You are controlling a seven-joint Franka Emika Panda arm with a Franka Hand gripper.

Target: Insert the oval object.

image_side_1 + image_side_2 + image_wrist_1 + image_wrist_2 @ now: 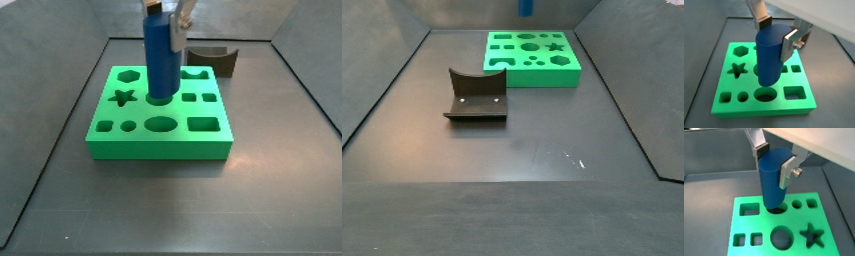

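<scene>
My gripper (776, 34) is shut on the oval object (769, 57), a tall blue peg held upright near its top. Both wrist views show this grip (775, 162). The peg (772, 180) hangs over the green block (724, 81), a slab with several shaped holes. Its lower end is just above a large rounded hole (765, 95), whose rim shows beside the peg tip in a wrist view (779, 209). In a side view the gripper (167, 12) holds the peg (159, 60) over the middle of the block (154, 146). In a side view only the peg's lower part (527, 7) shows above the block (543, 80).
The fixture, a dark bracket with a curved notch, stands on the grey floor apart from the block in both side views (214, 58) (476, 97). Low grey walls (301, 80) ring the floor. The block also has star (123, 97), hexagon and square holes.
</scene>
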